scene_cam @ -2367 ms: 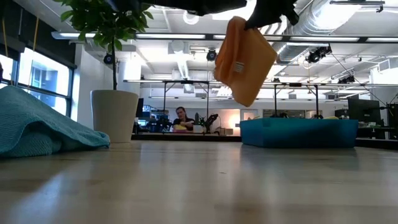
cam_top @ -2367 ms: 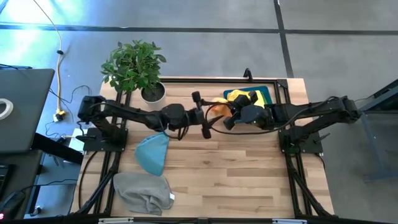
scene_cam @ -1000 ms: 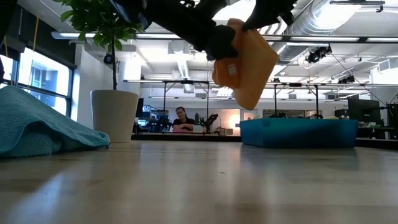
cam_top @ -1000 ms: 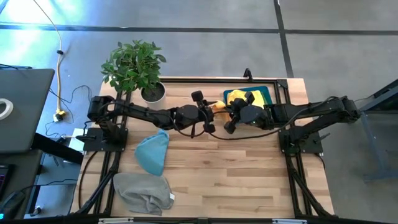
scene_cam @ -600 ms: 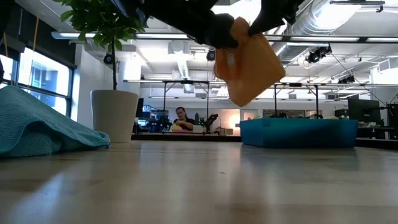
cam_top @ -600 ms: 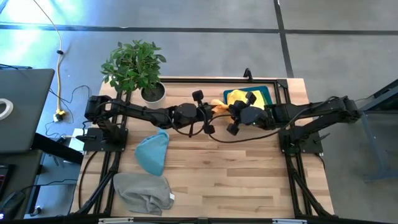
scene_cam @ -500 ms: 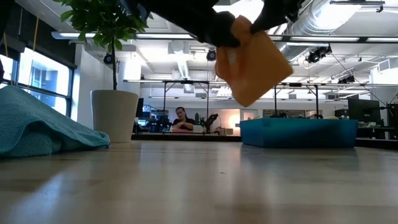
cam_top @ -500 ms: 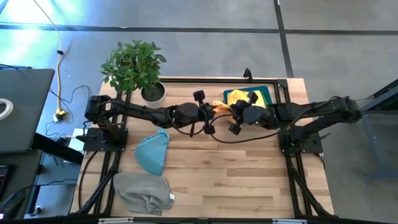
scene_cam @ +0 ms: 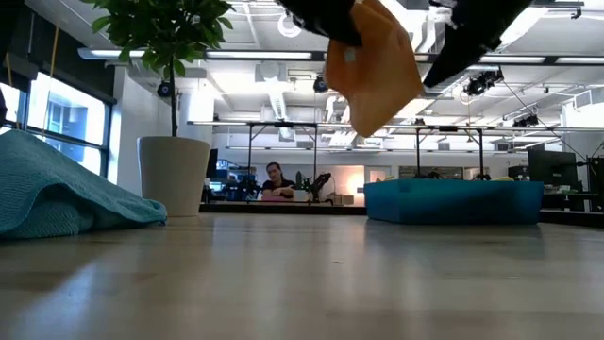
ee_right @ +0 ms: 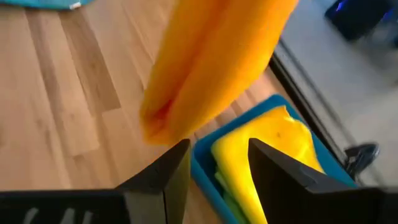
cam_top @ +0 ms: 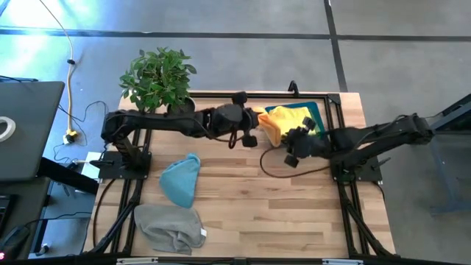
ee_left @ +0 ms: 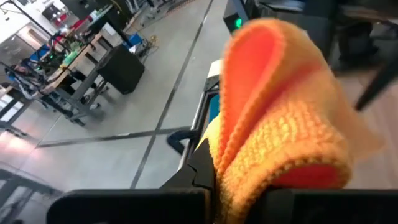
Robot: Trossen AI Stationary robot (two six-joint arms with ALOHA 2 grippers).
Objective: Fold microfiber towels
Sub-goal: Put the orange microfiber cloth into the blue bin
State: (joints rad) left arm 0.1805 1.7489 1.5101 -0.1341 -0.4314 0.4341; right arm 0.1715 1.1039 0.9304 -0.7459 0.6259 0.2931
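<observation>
An orange towel [scene_cam: 376,71] hangs in the air over the table's far middle, with my left gripper [cam_top: 254,123] shut on it. In the left wrist view it shows as a thick orange fold [ee_left: 280,137]. My right gripper [cam_top: 293,146] stands open just to its right, nearer the table's right edge, touching nothing; the towel [ee_right: 211,62] hangs ahead of its spread fingers [ee_right: 177,165]. A yellow towel [ee_right: 261,152] lies in the blue bin [cam_top: 318,110]. A light blue towel [cam_top: 182,180] and a grey towel [cam_top: 171,227] lie bunched on the table's left half. My left gripper pinches the orange towel by its bunched upper part [ee_left: 233,177] between its two fingers, taking in a fold of several layers. The fingers come nearly level from the table's left. The towel hangs below them, slack and clear of the table, its lower corner [scene_cam: 363,127] free.
A potted plant [cam_top: 158,77] stands at the far left corner. The blue bin [scene_cam: 453,201] sits at the far right. Bare wood lies in the table's middle and near right [cam_top: 280,206]. A person sits far off in the room behind.
My left gripper has shut on the orange towel and moved level, carrying it slightly toward the far edge. My right gripper has opened, let go of the towel and drawn back down toward the table's right and near side. The towel now hangs from the left gripper alone.
</observation>
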